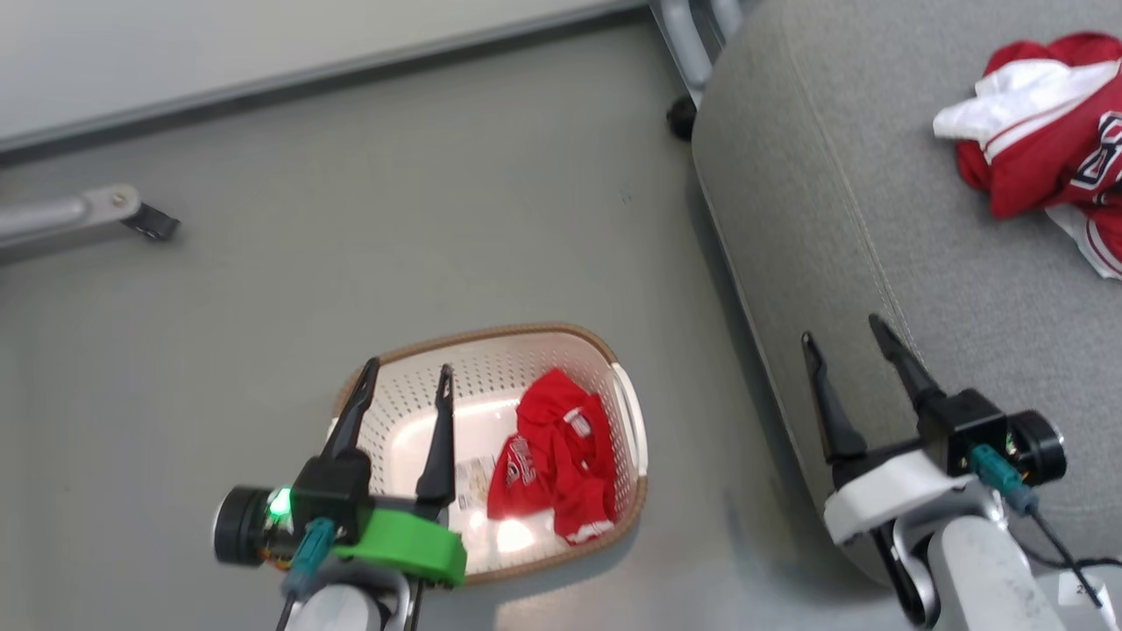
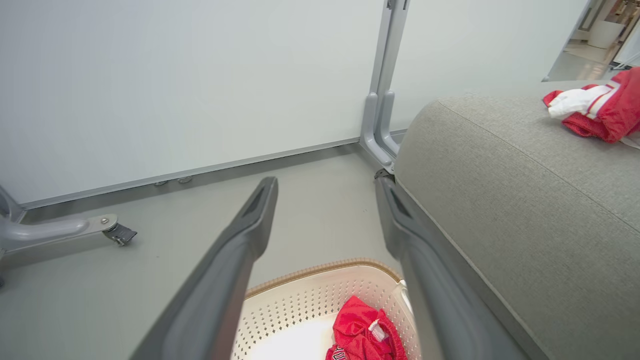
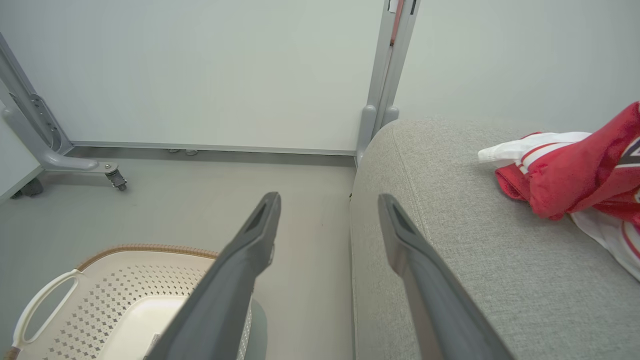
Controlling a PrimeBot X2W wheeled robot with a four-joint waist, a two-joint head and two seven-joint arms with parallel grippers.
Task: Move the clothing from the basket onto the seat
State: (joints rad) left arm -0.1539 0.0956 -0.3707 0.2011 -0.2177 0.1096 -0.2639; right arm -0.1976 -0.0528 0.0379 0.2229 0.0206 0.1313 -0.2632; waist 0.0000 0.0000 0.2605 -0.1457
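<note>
The cream basket [image 1: 624, 412] with a brown rim stands on the floor, with the red shorts [image 1: 557, 460] crumpled in its right half. The red jersey [image 1: 1047, 149] with white trim lies on the grey seat [image 1: 833, 202] at the upper right. My left gripper [image 1: 409, 375] hangs open over the basket's left half, holding nothing. My right gripper [image 1: 841, 331] is open and empty above the seat's left edge. In the left wrist view the shorts [image 2: 365, 332] and basket [image 2: 320, 292] lie below the fingers [image 2: 255, 215]. The right wrist view shows the jersey [image 3: 575, 170] on the seat [image 3: 450, 215].
A white partition wall [image 1: 219, 44] runs along the back, with grey wheeled feet at the left [image 1: 131, 215] and beside the seat's far corner [image 1: 682, 118]. Grey floor [image 1: 394, 219] spreads around the basket.
</note>
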